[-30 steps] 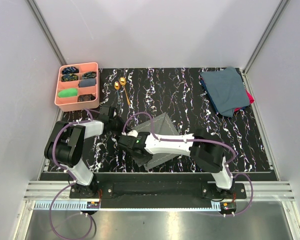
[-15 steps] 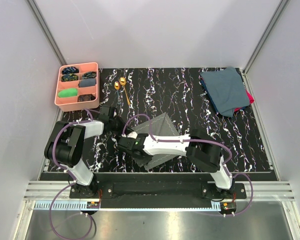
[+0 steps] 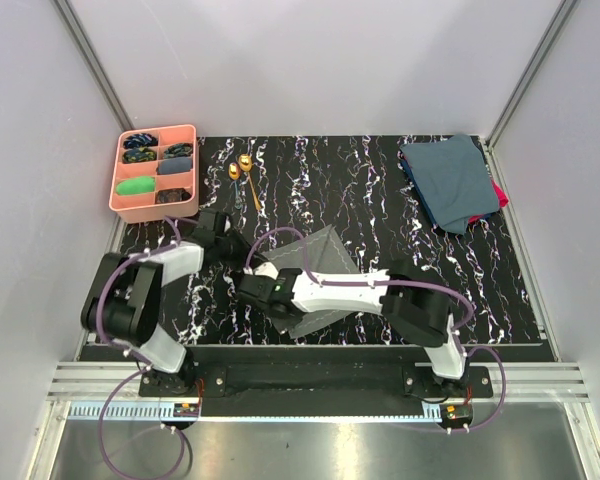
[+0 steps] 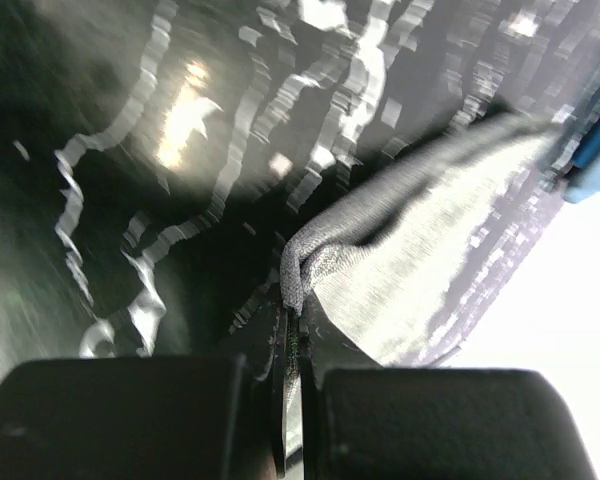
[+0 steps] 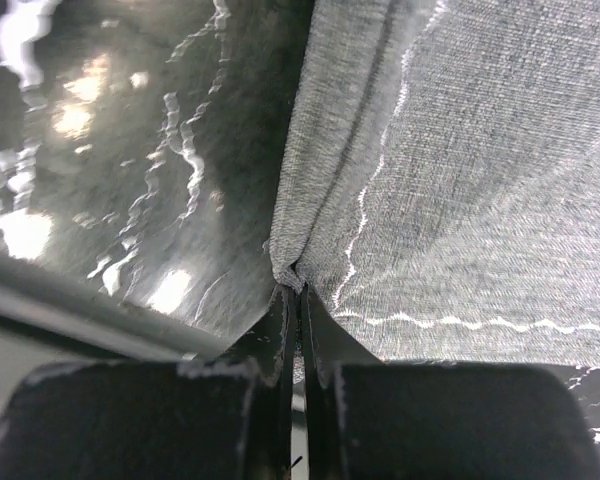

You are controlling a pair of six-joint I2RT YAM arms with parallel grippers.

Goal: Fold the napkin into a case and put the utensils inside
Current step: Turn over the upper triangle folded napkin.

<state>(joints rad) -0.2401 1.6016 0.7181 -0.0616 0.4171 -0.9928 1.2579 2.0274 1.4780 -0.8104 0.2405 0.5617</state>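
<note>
The grey napkin (image 3: 325,262) lies partly folded on the black marbled table between the arms. My left gripper (image 3: 232,243) is at its left side and is shut on a bunched corner of the napkin (image 4: 420,240), pinched at the fingertips of that gripper (image 4: 293,320). My right gripper (image 3: 252,290) is low at the cloth's near left and is shut on a folded edge of the napkin (image 5: 460,180), held at the tips of that gripper (image 5: 300,290). The two gold utensils (image 3: 244,172) lie side by side on the table, behind the left gripper.
A pink compartment tray (image 3: 121,186) with small items stands at the back left. A stack of dark blue-teal cloths (image 3: 450,180) lies at the back right. Purple cables loop around both arms. Grey walls close in the table.
The left arm's elbow has swung a little to the left. The right gripper has closed on the napkin's edge. Both grippers are now shut on the cloth.
</note>
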